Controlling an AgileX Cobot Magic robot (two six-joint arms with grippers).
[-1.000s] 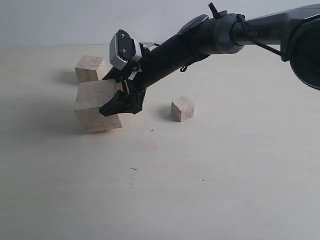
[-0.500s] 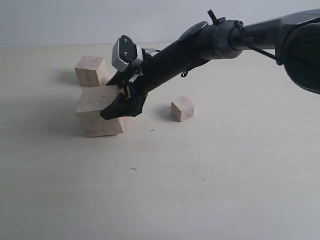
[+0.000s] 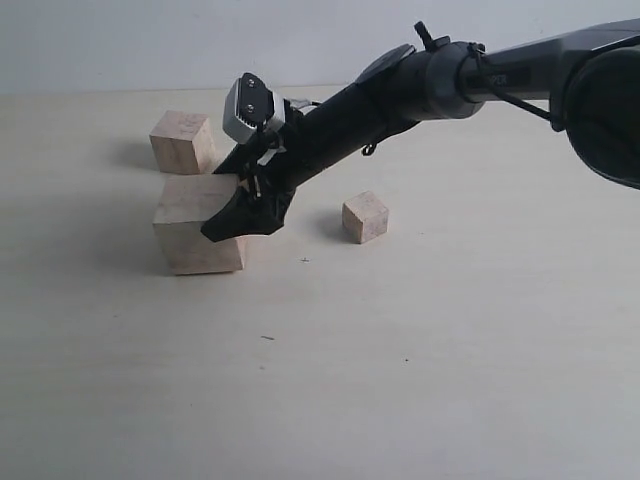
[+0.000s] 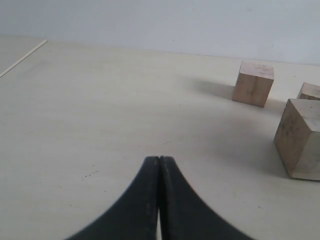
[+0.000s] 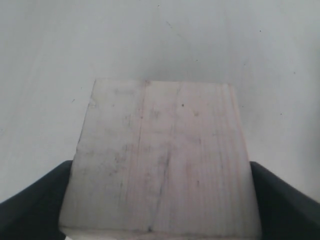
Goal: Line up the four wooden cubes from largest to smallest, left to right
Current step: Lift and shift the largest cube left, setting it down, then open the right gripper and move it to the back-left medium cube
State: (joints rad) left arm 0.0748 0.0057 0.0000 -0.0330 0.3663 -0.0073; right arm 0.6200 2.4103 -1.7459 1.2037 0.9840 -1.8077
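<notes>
My right gripper (image 3: 228, 222) is shut on the largest wooden cube (image 3: 195, 232), which sits flat on the table at the left. In the right wrist view its black fingers (image 5: 35, 200) press against both sides of that cube (image 5: 160, 150). A mid-sized cube (image 3: 181, 141) stands behind it, and the small cube (image 3: 365, 216) lies to the right of the arm. In the left wrist view another cube (image 4: 311, 91) shows at the picture's edge beside the mid-sized cube (image 4: 253, 83). My left gripper (image 4: 159, 159) is shut and empty, over bare table.
The pale table (image 3: 400, 360) runs wide in front and to the right of the cubes. A plain wall (image 3: 150, 40) closes the back. The right arm (image 3: 400, 90) reaches across from the upper right, over the space between the cubes.
The largest cube was tilted with one edge raised. It has come down level onto the table, still in the right gripper. The other cubes have not moved.
</notes>
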